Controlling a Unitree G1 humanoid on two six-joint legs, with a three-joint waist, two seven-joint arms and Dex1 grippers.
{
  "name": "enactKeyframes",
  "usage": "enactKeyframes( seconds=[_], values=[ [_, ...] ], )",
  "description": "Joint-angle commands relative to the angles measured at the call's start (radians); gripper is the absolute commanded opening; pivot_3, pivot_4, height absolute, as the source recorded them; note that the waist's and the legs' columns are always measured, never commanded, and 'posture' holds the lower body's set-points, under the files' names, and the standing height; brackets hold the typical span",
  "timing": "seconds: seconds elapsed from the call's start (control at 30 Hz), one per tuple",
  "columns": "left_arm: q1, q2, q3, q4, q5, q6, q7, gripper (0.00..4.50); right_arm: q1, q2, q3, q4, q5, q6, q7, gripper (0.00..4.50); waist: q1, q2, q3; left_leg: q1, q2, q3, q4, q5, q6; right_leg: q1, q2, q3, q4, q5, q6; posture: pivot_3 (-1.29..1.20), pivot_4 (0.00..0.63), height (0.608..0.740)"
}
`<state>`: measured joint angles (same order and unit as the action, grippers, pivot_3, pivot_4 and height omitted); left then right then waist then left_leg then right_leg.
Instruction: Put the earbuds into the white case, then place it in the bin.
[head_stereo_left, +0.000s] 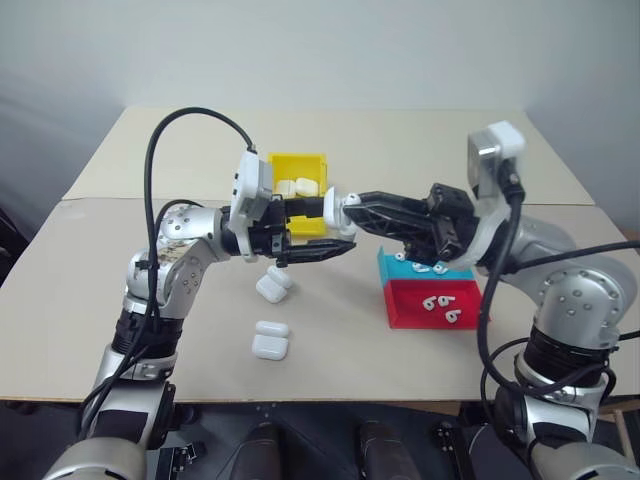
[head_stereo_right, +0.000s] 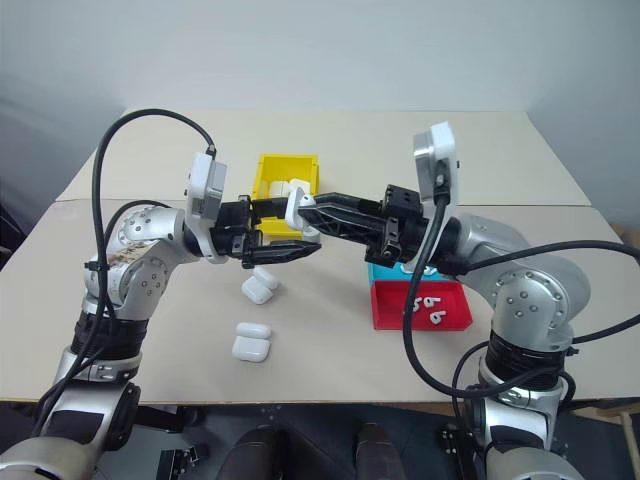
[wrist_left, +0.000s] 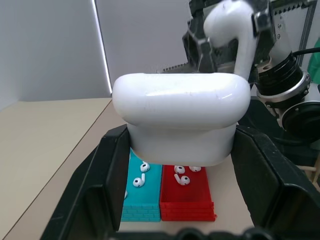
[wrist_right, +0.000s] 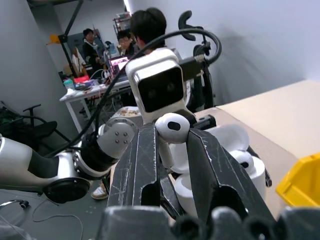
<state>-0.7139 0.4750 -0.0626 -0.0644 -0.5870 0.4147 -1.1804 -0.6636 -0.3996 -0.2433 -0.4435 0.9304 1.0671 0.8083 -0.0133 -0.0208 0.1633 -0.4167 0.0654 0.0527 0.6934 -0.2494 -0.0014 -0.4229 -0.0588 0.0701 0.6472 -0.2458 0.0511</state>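
My left gripper (wrist_left: 181, 150) is shut on the white case (wrist_left: 181, 117), held above the table with its lid flipped open (wrist_right: 235, 142). My right gripper (wrist_right: 172, 145) reaches in from the right and is shut on one of the earbuds (wrist_right: 172, 129). The earbud (wrist_left: 235, 30) sits right at the case's open top. Both grippers meet in front of the yellow bin (head_stereo_left: 298, 162), the left gripper (head_stereo_left: 335, 225) under and around the case (head_stereo_left: 335, 205). Several more earbuds (head_stereo_left: 440, 303) lie in the two trays.
The bin holds a few white cases (head_stereo_left: 295, 186). A teal tray (head_stereo_left: 392, 268) and a red tray (head_stereo_left: 410, 315) stand side by side at the right. Two loose cases (head_stereo_left: 274, 286) (head_stereo_left: 270, 340) lie on the table below the grippers. People (wrist_right: 145, 25) sit far behind my left arm.
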Motion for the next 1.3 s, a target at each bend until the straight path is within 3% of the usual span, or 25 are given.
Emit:
enactKeyframes(
  seconds=[0.03,0.53,1.1,1.3],
  values=[
    [-0.025,0.003,0.015,-0.017,-0.006,-0.016,-0.008,2.76,0.01,-0.02,0.02,-0.036,0.009,-0.056,-0.018,0.62,0.0,0.0,0.0,0.0,0.0,0.0,0.0,0.0,0.0,0.0,0.0,0.0,0.0,0.0,0.0,0.0,0.15,0.74],
    [-0.018,-0.001,0.02,-0.024,0.0,-0.02,-0.009,2.76,0.046,-0.104,0.1,-0.015,-0.012,-0.171,-0.022,0.62,0.0,0.0,0.0,0.0,0.0,0.0,0.0,0.0,0.0,0.0,0.0,0.0,0.0,0.0,0.0,0.0,0.15,0.74],
    [-0.004,-0.006,0.024,-0.039,-0.003,-0.017,-0.001,2.76,0.065,-0.121,0.132,-0.004,-0.022,-0.223,-0.025,0.62,0.0,0.0,0.0,0.0,0.0,0.0,0.0,0.0,0.0,0.0,0.0,0.0,-0.001,0.0,0.0,0.0,0.15,0.74],
    [-0.009,-0.007,0.027,-0.029,-0.001,-0.022,0.003,2.76,0.072,-0.151,0.136,-0.003,-0.015,-0.228,0.01,2.57,0.0,0.0,0.0,0.0,0.0,0.0,0.0,0.0,0.0,0.0,0.0,0.0,-0.001,0.0,0.0,0.0,0.15,0.74]
  ],
)
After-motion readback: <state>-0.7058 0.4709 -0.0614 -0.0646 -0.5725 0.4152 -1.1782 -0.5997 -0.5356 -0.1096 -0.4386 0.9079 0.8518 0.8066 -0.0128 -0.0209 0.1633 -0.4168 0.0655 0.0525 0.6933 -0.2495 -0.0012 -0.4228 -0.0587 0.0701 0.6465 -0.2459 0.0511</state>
